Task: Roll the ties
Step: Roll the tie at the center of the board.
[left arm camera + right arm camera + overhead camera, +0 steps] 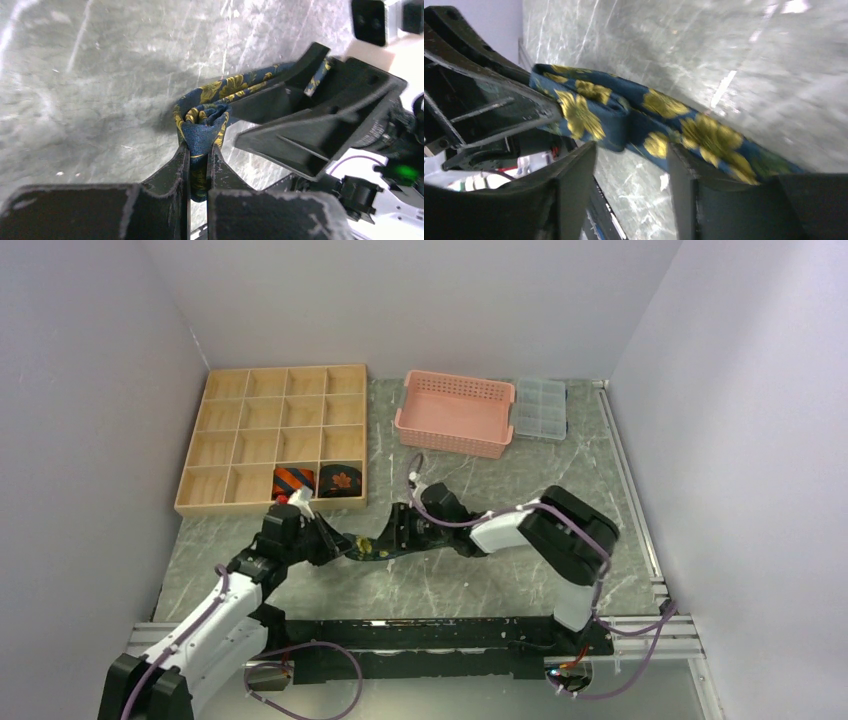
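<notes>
I count three ties: one floral tie at the centre and two rolled ones, a striped tie and a leaf tie, at 10 o'clock. They sit in the one wooden tray, which has sixteen compartments. There is one pink basket at 12 o'clock and one clear box at 1 o'clock. Two arms: the left arm at 7 o'clock, the right arm at 4 o'clock.

No readable text, no labels, no brand marks, no numbers or signs in any view

Open tabletop nearside; wooden organizer close behind left claw
</notes>
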`<action>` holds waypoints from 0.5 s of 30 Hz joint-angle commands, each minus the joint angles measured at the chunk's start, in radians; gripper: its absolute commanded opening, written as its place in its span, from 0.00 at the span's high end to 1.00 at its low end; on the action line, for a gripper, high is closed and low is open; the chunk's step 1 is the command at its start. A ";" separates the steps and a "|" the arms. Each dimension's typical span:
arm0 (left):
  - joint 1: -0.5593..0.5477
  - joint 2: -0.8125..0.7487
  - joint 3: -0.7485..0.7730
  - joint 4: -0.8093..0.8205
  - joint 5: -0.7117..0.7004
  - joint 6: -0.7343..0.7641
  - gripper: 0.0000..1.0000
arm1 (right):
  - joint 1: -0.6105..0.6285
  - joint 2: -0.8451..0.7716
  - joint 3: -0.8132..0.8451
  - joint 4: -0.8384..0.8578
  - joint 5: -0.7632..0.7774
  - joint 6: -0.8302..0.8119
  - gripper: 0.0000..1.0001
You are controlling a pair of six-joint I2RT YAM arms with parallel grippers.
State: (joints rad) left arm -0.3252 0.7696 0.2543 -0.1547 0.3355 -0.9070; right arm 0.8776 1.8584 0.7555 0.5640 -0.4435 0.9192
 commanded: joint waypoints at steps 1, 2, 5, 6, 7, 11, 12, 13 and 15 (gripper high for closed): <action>-0.011 0.035 0.118 -0.236 -0.139 0.084 0.97 | -0.035 -0.154 -0.049 -0.160 0.183 -0.103 0.34; -0.017 0.059 0.131 -0.254 -0.160 0.085 0.97 | -0.037 -0.190 -0.058 -0.183 0.208 -0.117 0.32; -0.062 0.125 0.184 -0.326 -0.249 0.082 0.97 | -0.039 -0.303 -0.089 -0.246 0.286 -0.156 0.31; -0.080 0.144 0.204 -0.349 -0.284 0.083 0.97 | -0.040 -0.333 -0.098 -0.263 0.305 -0.168 0.31; -0.102 0.159 0.225 -0.373 -0.320 0.083 0.97 | -0.039 -0.362 -0.108 -0.276 0.323 -0.177 0.32; -0.184 0.243 0.337 -0.487 -0.451 0.078 0.97 | -0.039 -0.448 -0.150 -0.311 0.394 -0.200 0.32; -0.198 0.265 0.358 -0.510 -0.477 0.072 0.97 | -0.039 -0.461 -0.158 -0.318 0.404 -0.202 0.33; -0.213 0.286 0.376 -0.527 -0.502 0.066 0.97 | -0.038 -0.473 -0.167 -0.315 0.409 -0.203 0.33; -0.243 0.325 0.413 -0.567 -0.565 0.048 0.97 | -0.038 -0.494 -0.186 -0.311 0.417 -0.202 0.34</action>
State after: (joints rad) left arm -0.5220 1.0405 0.5846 -0.5930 -0.0509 -0.8505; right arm 0.8368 1.4101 0.6029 0.2771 -0.1017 0.7513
